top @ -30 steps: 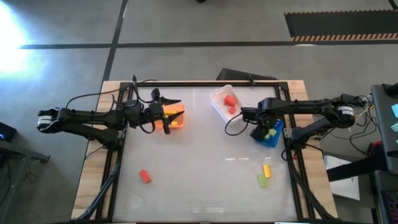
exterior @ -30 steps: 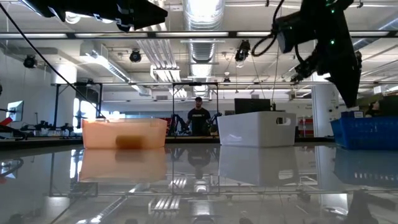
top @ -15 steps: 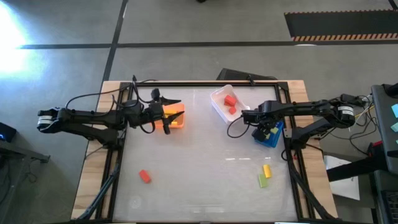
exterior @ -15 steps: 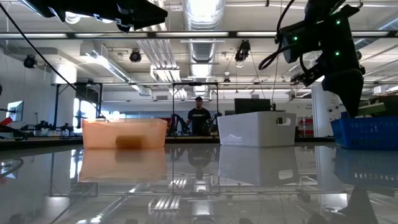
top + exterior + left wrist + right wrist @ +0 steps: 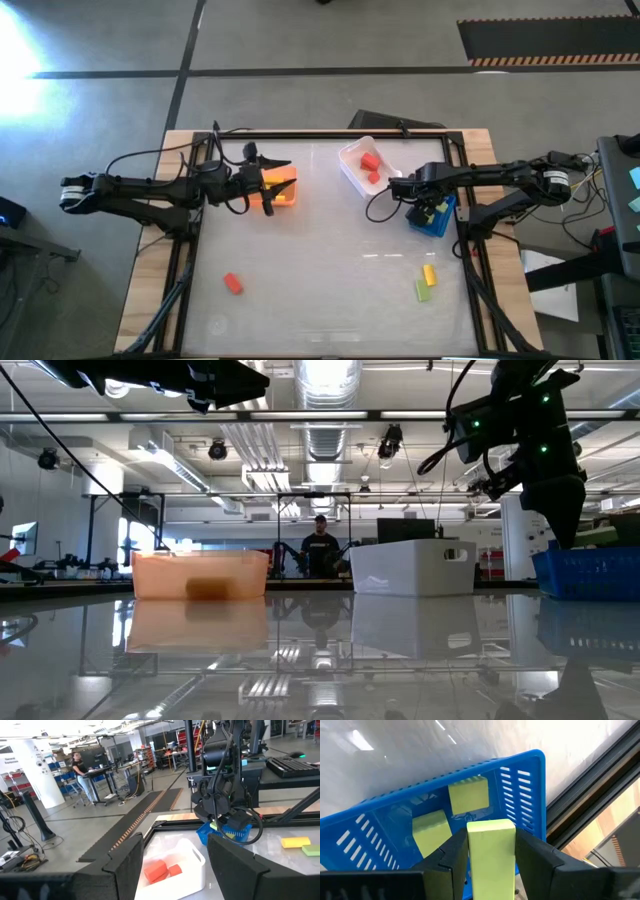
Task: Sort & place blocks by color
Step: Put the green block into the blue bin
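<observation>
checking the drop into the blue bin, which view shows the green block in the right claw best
The right wrist view: the green block stands between the right claw fingers, over the blue bin with two green blocks inside. The high view shows only a green speck at the claw. The low view hides it, and in the left wrist view it cannot be picked out.

The desk (image 5: 320,290) is a pale glossy surface in a dark frame, carrying an orange bin (image 5: 283,190) below the left fingers (image 5: 272,186) and a blue bin (image 5: 432,217) below the right fingers (image 5: 428,210). A white bin (image 5: 352,160) stands between the two sets of fingers. Lying loose, well apart from both, are a red block (image 5: 233,284), a yellow block (image 5: 429,274) and a green block (image 5: 422,291), the last two just beside each other.
</observation>
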Tool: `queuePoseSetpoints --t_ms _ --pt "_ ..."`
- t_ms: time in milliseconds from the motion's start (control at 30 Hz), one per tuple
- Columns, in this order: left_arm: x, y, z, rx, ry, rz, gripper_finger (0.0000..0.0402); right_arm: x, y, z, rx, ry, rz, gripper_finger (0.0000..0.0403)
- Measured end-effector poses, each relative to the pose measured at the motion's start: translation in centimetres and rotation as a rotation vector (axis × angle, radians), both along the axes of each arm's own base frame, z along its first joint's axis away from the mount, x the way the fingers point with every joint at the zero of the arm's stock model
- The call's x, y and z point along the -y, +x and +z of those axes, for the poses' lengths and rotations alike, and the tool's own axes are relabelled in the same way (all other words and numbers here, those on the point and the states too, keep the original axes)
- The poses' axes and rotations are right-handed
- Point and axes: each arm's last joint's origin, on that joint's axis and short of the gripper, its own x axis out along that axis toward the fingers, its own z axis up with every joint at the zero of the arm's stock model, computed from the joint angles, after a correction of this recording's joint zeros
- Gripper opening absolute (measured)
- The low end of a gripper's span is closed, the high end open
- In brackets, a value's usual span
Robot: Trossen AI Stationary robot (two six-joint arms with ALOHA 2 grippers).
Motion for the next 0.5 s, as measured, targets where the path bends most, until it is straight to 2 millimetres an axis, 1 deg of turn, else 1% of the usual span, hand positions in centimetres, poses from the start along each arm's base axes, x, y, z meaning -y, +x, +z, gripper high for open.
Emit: queuePoseSetpoints --t_ms 500 --pt "0.00 0.00 -0.03 -0.003 -0.002 0.000 0.0203 0.10 0.15 -0.03 0.011 -0.024 0.006 0.0154"
